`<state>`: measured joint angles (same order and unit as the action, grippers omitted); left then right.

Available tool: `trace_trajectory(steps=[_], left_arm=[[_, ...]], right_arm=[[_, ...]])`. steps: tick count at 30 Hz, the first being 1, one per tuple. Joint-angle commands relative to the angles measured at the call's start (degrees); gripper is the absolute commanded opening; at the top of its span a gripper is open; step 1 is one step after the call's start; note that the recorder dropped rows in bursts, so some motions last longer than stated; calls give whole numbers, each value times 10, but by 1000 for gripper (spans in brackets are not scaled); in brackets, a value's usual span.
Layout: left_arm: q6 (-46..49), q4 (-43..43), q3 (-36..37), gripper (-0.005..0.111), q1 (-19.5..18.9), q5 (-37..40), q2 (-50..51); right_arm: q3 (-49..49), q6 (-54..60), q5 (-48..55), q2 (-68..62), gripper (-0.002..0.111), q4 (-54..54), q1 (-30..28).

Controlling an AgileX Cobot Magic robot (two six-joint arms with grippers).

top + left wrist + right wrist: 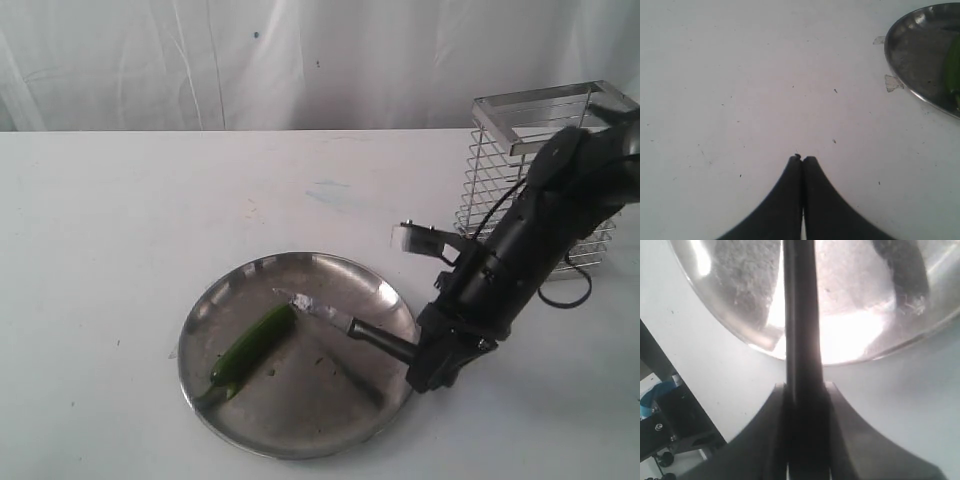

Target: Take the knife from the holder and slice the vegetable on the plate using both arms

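The right arm [540, 230] is covering the lower front of the holder [490, 170], and the frame edge is cutting off the holder's right side. The right pincer [420, 360] is hiding the butt of the knife [340, 320]. In the right wrist view only the dark handle is showing, running out over the plate [330, 410], while the blade is lying beyond that frame. The left arm is sitting outside the exterior view. Its wrist view is catching just a slice of the plate's rim and a blurred green strip of the vegetable [252, 345] at the frame edge.

The plate is resting low in the exterior view, with broad bare counter [130, 210] lying to its left and behind it. The holder is standing well apart at the rear right. The left pincer [802, 161] is hovering over bare counter near the plate's rim, its fingers pressing together on nothing. Two small scraps [892, 82] are lying just beside that rim.

The right pincer is clamping the knife's handle just off the plate's right edge. The blade is reaching across the dish, pale and glinting, with its pointed tip arriving at the vegetable's upper end. It may be touching the pod, though the view is too coarse to say. The vegetable is lying diagonally on the plate's left half, slender and glossy green.
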<state>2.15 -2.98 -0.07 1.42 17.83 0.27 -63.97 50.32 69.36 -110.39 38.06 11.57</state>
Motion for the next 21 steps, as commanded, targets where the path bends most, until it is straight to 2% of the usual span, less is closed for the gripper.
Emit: trace_trajectory(steps=[1,6,11,17,21], left_arm=[[-1,1,1,0,5,13,-3],[-1,1,1,0,5,13,-3],[96,19,1,0,5,8,-3],[179,19,1,0,5,6,-3],[179,19,1,0,5,-6,-3]], right_arm=[[3,-29,6,78,0,-5,-2],[37,-62,-17,152,0,-18,0],[124,-117,-86,254,0,-58,0],[229,-137,-152,433,0,-62,1],[255,-148,-216,577,0,-68,1]])
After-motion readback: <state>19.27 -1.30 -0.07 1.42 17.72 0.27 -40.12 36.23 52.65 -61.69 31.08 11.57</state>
